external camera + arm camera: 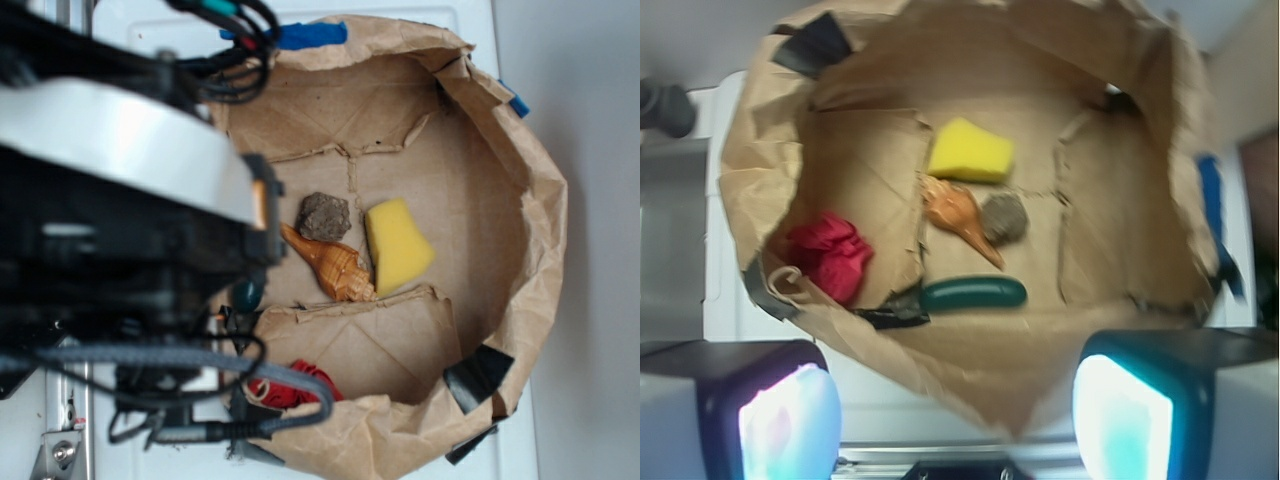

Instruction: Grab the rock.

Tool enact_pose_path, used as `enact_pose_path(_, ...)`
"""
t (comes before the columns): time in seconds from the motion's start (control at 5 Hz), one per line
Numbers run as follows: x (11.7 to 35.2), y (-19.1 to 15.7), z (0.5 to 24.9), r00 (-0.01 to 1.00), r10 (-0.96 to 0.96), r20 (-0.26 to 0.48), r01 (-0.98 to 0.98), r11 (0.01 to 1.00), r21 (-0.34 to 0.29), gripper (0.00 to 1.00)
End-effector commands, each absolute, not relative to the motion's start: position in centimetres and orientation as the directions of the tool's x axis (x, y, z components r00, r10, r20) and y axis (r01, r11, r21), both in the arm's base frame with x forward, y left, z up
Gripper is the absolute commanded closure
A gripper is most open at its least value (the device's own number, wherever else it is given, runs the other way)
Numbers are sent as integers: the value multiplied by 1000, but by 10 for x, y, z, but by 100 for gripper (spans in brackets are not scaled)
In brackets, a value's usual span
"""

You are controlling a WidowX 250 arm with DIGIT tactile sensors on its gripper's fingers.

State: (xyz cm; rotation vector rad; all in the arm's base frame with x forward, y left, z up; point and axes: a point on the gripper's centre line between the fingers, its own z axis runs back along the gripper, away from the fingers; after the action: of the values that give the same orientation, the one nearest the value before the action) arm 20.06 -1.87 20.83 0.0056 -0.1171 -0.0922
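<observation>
The small rough grey-brown rock (pixel 1005 218) lies ahead of the spread, empty fingers (pixel 790 425), seemingly well apart; orange-tan spiral seashell (pixel 958 212) touching its left.

A speckled grey-brown rock (pixel 325 216) sits beside an orange-tan shell (pixel 332 265) and a bright yellow sponge (pixel 397 245). A dark green pickle (pixel 973 293) and red cloth (pixel 830 254) lie in the brown paper bag (pixel 520 190).
</observation>
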Motion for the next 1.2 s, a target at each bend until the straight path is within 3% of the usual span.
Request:
enact_pose_path(0.0,219,-28,207,868,-482,117,487,873,-18,0)
enact_pose_path(0.6,219,-28,207,868,-482,117,487,873,-18,0)
enact_pose_path(1.0,253,-14,174,860,-503,90,500,864,52,0)
